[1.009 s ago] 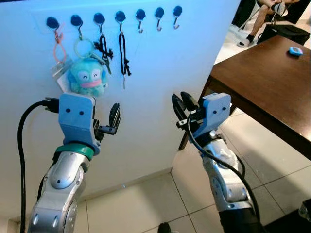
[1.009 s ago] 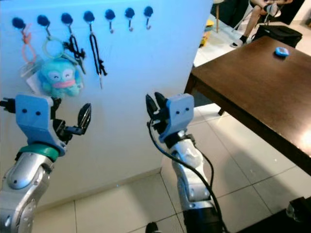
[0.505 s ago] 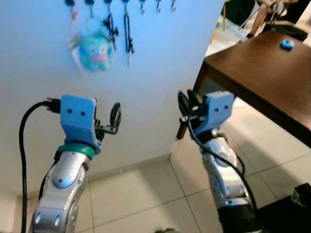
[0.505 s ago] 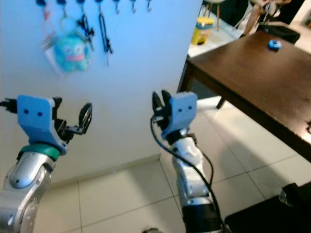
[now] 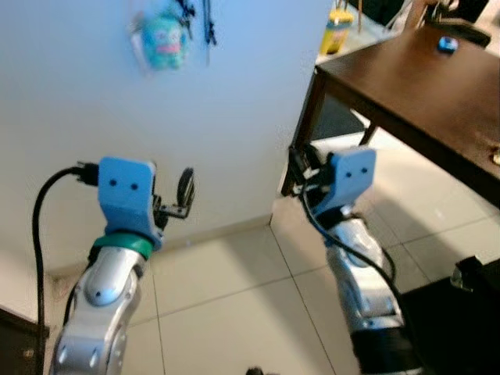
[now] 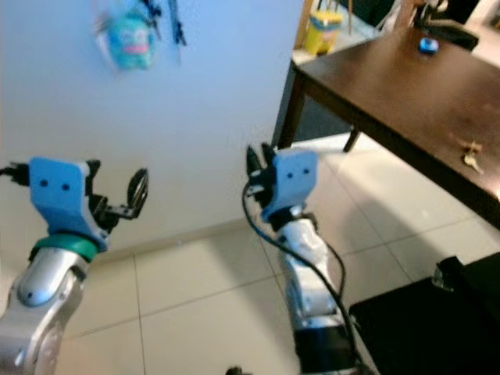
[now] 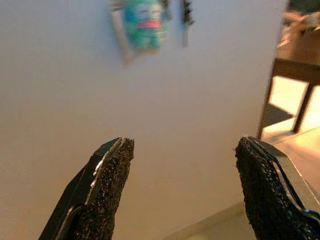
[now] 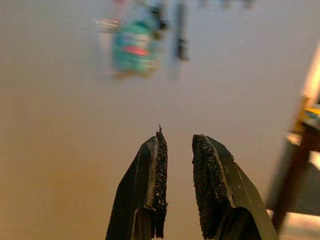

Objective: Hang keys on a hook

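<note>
A small bunch of keys (image 6: 469, 158) lies on the dark wooden table (image 6: 391, 86) at the right, far from both grippers. A teal plush keychain (image 5: 160, 33) and black straps (image 6: 173, 17) hang high on the white wall, blurred. My left gripper (image 7: 180, 150) is raised toward the wall below them, open and holding nothing. My right gripper (image 8: 176, 150) is raised beside the table's corner leg. Its fingers (image 8: 157, 170) are shut to a narrow gap with nothing between them.
A small blue object (image 5: 445, 44) rests on the far part of the table. A yellow container (image 5: 337, 30) stands beyond the table's corner. A black object (image 5: 469, 312) sits low at the right. Tiled floor (image 5: 226, 289) runs along the wall's foot.
The whole picture has shifted: the wall hangings moved up and right and the hooks left the top edge, so the camera moved. Both grippers keep their poses. Keys on the table came into view.
</note>
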Tool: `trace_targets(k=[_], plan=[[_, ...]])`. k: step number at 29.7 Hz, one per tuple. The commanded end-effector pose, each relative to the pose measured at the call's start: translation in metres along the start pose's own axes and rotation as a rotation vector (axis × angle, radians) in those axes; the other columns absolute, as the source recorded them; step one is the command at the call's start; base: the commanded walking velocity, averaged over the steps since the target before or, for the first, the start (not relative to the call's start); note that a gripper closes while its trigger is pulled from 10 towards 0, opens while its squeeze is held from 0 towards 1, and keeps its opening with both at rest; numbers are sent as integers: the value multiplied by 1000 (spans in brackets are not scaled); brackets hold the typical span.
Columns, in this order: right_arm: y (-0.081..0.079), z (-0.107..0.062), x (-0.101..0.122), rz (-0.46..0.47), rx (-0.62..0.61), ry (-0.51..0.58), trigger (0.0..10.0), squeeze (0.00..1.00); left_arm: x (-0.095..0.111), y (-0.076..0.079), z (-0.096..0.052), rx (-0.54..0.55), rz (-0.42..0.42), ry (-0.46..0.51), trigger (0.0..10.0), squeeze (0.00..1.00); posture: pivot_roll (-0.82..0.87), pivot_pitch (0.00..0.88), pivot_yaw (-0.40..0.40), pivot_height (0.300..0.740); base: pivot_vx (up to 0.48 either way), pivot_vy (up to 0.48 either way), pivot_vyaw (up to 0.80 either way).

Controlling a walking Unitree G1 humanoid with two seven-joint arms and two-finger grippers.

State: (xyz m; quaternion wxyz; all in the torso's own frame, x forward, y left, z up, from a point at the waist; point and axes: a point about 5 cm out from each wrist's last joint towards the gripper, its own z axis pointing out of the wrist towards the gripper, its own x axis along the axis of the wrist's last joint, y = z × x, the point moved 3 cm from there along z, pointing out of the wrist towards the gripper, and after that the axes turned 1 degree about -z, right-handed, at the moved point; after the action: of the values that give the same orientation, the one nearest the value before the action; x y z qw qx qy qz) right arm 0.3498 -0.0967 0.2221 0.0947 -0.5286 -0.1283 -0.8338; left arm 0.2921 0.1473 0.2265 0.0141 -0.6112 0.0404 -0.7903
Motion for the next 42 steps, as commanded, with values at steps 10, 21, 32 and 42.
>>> trace_targets(k=[10, 21, 32, 42], plan=[[4, 3, 4, -1, -9, 8, 10000, 0, -11, 10, -1, -53, -35, -90, 10000, 0, -36, 62, 64, 740, 0, 0, -633], [4, 3, 4, 5, -12, 7, 10000, 0, -11, 10, 0, -57, -70, -122, 10000, 0, -31, 67, 63, 740, 0, 0, -800], [5, 4, 4, 6, -13, 6, 10000, 0, -16, 6, 1, -45, -24, -128, 10000, 0, -34, 72, 65, 740, 0, 0, -800], [5, 3, 3, 8, -15, 0, 10000, 0, -18, 0, 2, -29, 15, -136, 10000, 0, -31, 78, 66, 740, 0, 0, -800]])
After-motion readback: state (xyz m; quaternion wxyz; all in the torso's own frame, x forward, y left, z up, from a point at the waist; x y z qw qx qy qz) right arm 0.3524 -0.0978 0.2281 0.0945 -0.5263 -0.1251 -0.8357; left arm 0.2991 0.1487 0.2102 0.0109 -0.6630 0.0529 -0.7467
